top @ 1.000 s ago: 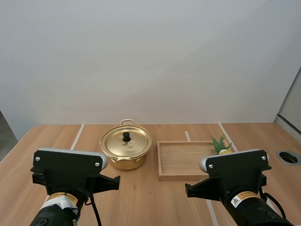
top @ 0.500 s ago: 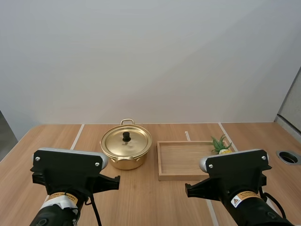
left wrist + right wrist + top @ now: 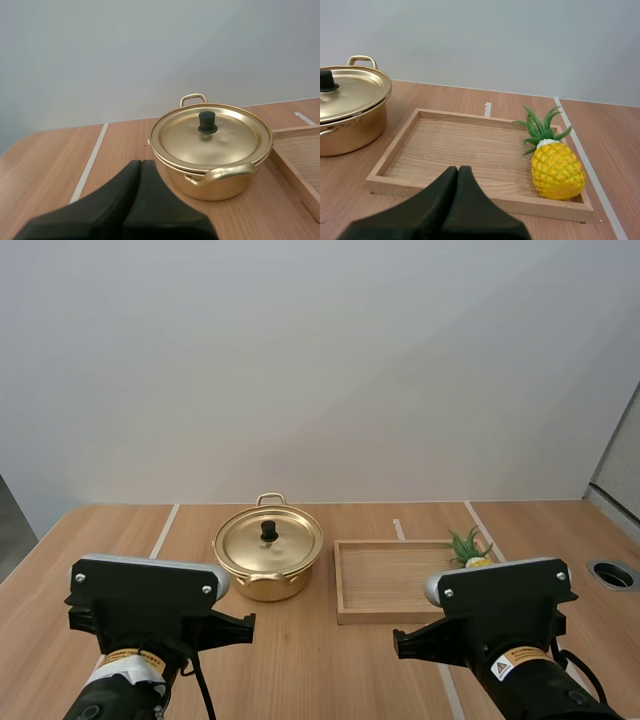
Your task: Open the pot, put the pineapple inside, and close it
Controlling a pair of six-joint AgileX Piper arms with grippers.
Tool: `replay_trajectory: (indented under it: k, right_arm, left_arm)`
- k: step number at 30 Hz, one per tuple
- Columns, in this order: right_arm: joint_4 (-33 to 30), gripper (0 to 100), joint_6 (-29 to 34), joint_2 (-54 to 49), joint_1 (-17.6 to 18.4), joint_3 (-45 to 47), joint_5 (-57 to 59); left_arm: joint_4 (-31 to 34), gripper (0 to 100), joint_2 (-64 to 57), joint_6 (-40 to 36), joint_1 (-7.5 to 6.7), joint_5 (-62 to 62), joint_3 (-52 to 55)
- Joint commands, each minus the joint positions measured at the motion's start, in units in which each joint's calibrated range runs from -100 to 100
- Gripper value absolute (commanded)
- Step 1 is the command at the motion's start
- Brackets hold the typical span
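Observation:
A gold pot point(image 3: 268, 560) point(image 3: 212, 160) point(image 3: 347, 117) stands on the table with its lid point(image 3: 210, 134) on, a black knob point(image 3: 207, 121) at the lid's middle. A small yellow pineapple point(image 3: 556, 167) point(image 3: 472, 552) with green leaves stands in the near right corner of the wooden tray point(image 3: 450, 150) point(image 3: 385, 585). My left gripper point(image 3: 137, 200) is shut on nothing, short of the pot. My right gripper point(image 3: 457, 200) is shut on nothing, in front of the tray's near rim.
The tray sits just right of the pot. Pale lines point(image 3: 165, 530) run across the wooden table. A round hole point(image 3: 612, 574) is set into the table at the far right. Both arm bases point(image 3: 150, 630) stand at the near edge.

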Motion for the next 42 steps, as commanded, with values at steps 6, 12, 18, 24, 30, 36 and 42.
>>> replay_trajectory:
  k: [6,12,18,24,30,36,42]
  right_arm:
    - [2.10,0,-0.15,-0.34,-0.14,0.00,-1.11]
    - [2.01,0,-0.15,-0.34,-0.14,0.00,-3.74]
    - [4.56,0,-0.15,-0.34,-0.14,0.00,-24.16]
    - [9.35,0,-0.15,-0.34,-0.14,-1.52,-37.56]
    - [9.43,0,-0.15,-0.34,-0.14,-12.37,-37.77]
    - [1.34,0,-1.42,-0.34,-0.14,-20.08,-36.34]
    - [-3.85,0,-1.72,0.23,-0.14,-22.74,-31.73]
  left_arm:
    - [-0.19,0,-0.35,-0.60,-0.19,-0.59,0.15]
    - [-2.23,0,-0.35,-0.60,-0.19,-1.09,0.15]
    - [-3.00,0,-0.35,-0.60,-0.19,-20.62,0.15]
    - [-2.60,0,-0.35,-0.51,-0.19,-49.68,0.15]
    - [-2.19,0,-0.35,-0.13,-0.19,-50.97,-7.07]
    - [-1.08,0,-0.35,-0.57,-0.19,-49.41,-15.38]
    - [-1.08,0,3.67,-0.19,-0.19,-33.46,-21.60]
